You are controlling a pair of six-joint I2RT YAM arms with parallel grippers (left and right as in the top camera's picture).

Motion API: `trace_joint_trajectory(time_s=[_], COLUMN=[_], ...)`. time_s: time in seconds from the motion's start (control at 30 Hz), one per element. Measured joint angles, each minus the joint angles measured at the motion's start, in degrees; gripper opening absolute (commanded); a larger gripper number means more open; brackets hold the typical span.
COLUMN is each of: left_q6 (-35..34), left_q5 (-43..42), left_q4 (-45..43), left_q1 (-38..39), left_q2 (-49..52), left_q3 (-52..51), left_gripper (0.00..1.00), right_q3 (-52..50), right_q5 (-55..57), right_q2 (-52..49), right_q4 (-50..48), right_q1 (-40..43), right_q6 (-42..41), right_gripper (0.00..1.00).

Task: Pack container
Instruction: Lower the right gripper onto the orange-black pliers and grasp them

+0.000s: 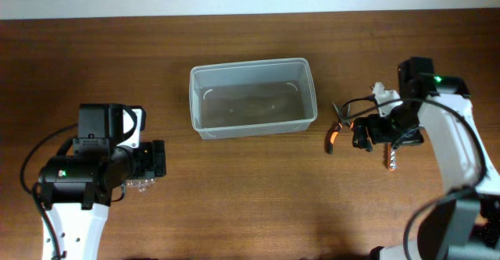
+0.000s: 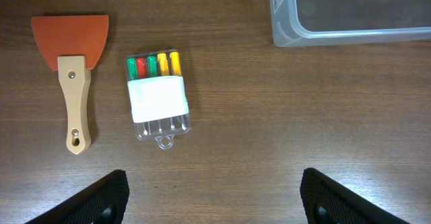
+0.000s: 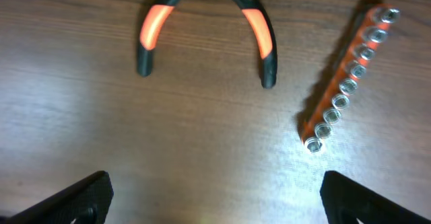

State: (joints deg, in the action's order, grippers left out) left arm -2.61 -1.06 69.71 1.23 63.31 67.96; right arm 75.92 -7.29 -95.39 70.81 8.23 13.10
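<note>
container (image 1: 310,96): translucent clear plastic rectangular bin, upright, mid-way along the far edge of the brown wooden surface (image 1: 250,205)
left gripper (image 2: 215,197): spread, near left edge, over clear marker pack (image 2: 157,96) and orange wooden-handled scraper (image 2: 73,83)
right gripper (image 3: 215,197): spread, near right edge, over orange-black pliers (image 3: 205,29) and orange socket rail (image 3: 347,83)

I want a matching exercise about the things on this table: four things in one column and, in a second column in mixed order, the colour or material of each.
1. scraper
2. pliers
3. bin
4. markers

A. clear plastic, nothing inside
B. green, red and yellow, in a pack
C. wooden handle, orange blade
D. orange and black handles

Pairs: 1-C, 2-D, 3-A, 4-B
</note>
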Motion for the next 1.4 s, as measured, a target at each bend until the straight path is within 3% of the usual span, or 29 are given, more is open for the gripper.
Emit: trace_joint_trajectory(time_s=[0.37, 0.8, 1.4], left_q6=[0.0, 0.0, 0.0], left_q5=[-0.02, 0.02, 0.02], left_q4=[-0.2, -0.33, -0.48], left_q1=[0.0, 0.0, 0.0], left_q2=[0.0, 0.0, 0.0], left_q3=[0.0, 0.0, 0.0], left_gripper=[0.84, 0.84, 0.84], right_q3=[-0.09, -0.09, -0.09], right_q5=[2.34, 2.97, 2.99], right_q2=[-5.68, -9.05, -16.85], right_q4=[-10.38, -14.05, -18.64], right_q1=[-3.96, -4.9, -3.5], right_q6=[5.7, 14.4, 16.11], right_gripper=[0.96, 0.94, 0.89])
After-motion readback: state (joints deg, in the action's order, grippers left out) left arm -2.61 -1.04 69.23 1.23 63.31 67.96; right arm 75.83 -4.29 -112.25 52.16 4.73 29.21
